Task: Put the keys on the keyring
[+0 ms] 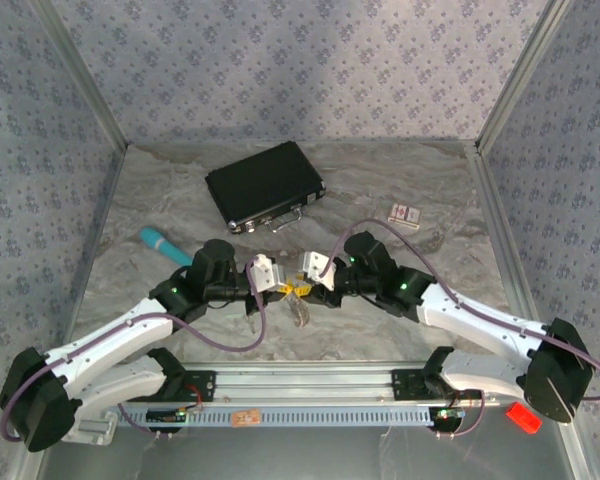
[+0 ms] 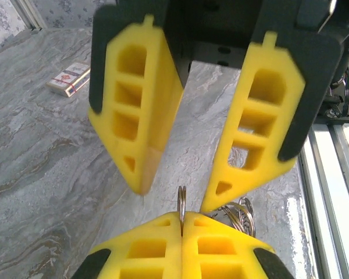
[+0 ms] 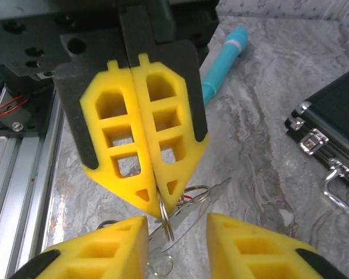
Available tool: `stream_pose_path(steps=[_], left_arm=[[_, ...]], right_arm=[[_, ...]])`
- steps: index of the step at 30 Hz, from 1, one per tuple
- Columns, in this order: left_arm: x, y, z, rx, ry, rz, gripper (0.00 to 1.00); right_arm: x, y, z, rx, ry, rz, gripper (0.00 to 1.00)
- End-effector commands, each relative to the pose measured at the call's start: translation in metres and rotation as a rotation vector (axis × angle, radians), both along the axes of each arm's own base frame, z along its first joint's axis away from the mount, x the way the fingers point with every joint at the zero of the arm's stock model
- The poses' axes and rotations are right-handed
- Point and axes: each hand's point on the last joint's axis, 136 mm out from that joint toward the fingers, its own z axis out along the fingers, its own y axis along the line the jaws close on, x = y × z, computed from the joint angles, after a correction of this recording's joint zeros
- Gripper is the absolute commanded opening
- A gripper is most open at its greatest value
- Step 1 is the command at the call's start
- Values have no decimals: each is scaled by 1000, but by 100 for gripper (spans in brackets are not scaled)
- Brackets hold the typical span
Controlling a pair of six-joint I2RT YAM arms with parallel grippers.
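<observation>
You are in the middle of the threading, not at its end, as far as I can judge. Your left gripper (image 3: 160,200) has its yellow fingers pressed together on the rim of the keyring (image 2: 181,204), holding it on edge well above the bench (image 1: 400,170), at the middle of the near edge between the two arms. Your right gripper (image 3: 175,224) faces it tip to tip with its fingers apart, one to each side of the ring, gripping nothing. A pair of silvery scissors (image 3: 200,200) lies on the bench beyond the ring, below the left fingertips, with a speck of red beside it that may be a key's head; more thin wire loops hang below and to the side. Whether any key already sits on the ring's coil, you cannot tell from these views, so count no key as surely done. What is left, by my reckoning: take a key with the open gripper, work it round the coil until it hangs free, then do the same for any others. The black case (image 1: 265,187), the teal stick (image 1: 165,247) and the small box (image 1: 405,214) sit well apart toward the far side
</observation>
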Motion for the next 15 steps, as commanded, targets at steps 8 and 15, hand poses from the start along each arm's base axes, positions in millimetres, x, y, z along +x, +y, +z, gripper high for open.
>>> stream_pose_path(steps=[8,15], left_arm=[[36,9,22,83,166,342,0],[69,31,33,278,327,672,0]], right_arm=[[-1,-31,14,40,-18,-93,34],[-8,-42,16,70,-5,-144,30]])
